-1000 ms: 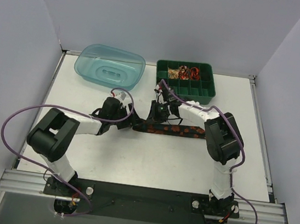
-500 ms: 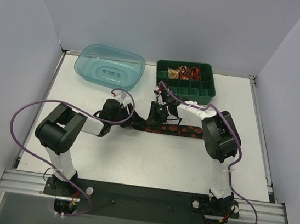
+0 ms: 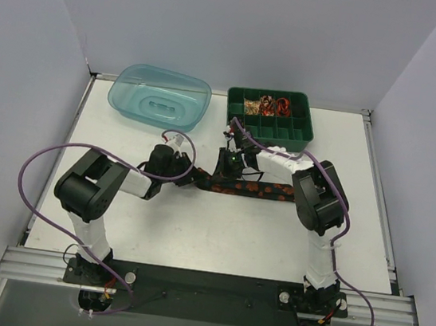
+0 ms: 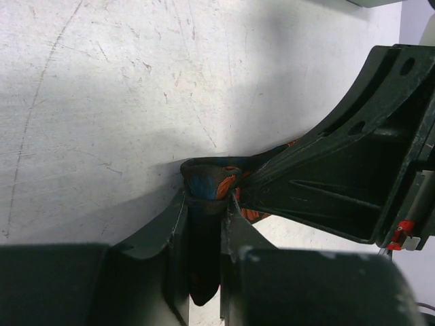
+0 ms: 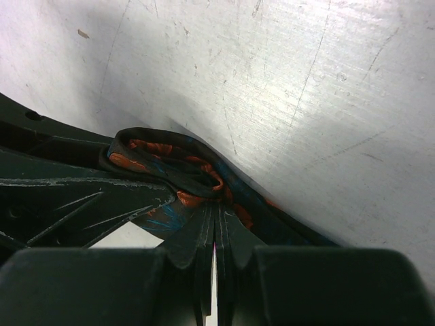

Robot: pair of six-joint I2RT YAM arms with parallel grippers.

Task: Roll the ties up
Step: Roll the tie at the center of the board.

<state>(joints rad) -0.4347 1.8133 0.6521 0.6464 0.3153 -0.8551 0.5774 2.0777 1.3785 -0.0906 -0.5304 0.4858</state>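
**Both claws pinch one tie end**

Top view: the tie (image 3: 255, 189) lies mid-worktop (image 3: 192, 240), with the left claw (image 3: 193, 177) and right claw (image 3: 225, 166) at its left end.
Left wrist: the left claw (image 4: 204, 224) pinches a tie fold.
Right wrist: the right claw (image 5: 214, 227) is pressed together on the curled end.

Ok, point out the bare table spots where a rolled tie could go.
Widest: the table between the tie and the arm bases. Smaller: right of the green tray. Crowded: mid-table, where left gripper and right gripper hold the tie.
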